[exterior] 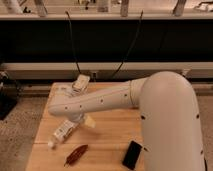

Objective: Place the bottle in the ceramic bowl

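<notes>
The bottle (62, 132) is small, slim and whitish with a pale label. It lies on its side on the wooden table (110, 135) near the left edge, its cap pointing to the front left. My gripper (83, 120) is at the end of the white arm (105, 100), which reaches across the table from the right. It hangs low just above and right of the bottle's upper end. I cannot tell whether it touches the bottle. The green ceramic bowl is out of view, perhaps hidden behind the arm.
A reddish-brown elongated object (76, 155) lies at the front, below the bottle. A black phone (132, 154) lies at the front right. A clear cup with a white top (81, 83) stands at the table's back left. Black cables (75, 50) hang behind the table.
</notes>
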Tool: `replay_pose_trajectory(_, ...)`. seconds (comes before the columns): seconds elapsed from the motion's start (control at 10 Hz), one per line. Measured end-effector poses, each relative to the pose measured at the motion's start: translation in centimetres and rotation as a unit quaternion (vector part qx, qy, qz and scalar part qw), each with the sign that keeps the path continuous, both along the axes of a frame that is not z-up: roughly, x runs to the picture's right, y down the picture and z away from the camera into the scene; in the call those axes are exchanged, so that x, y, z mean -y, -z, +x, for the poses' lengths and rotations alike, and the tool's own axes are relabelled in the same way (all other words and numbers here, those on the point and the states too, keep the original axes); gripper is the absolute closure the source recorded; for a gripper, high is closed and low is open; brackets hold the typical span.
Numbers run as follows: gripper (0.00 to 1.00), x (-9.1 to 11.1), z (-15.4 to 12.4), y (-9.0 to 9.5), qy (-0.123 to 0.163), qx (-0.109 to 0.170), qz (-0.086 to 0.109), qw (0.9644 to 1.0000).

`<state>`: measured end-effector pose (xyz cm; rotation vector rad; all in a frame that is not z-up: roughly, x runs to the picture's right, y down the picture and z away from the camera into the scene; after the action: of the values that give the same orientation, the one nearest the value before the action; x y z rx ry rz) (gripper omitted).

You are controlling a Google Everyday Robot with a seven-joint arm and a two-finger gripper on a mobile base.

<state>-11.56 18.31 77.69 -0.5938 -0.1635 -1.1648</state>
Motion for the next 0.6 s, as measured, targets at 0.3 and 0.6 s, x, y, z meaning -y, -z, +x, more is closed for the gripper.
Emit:
replay_pose_trajectory(0.3, 0.2, 0.3, -1.2, 0.6, -0.007, 0.026, -0.003, 0.9996)
replay_pose_trajectory(0.6, 0.2, 0.0, -4.7, 0.3, -0.017, 0.068, -0.013, 0.9974)
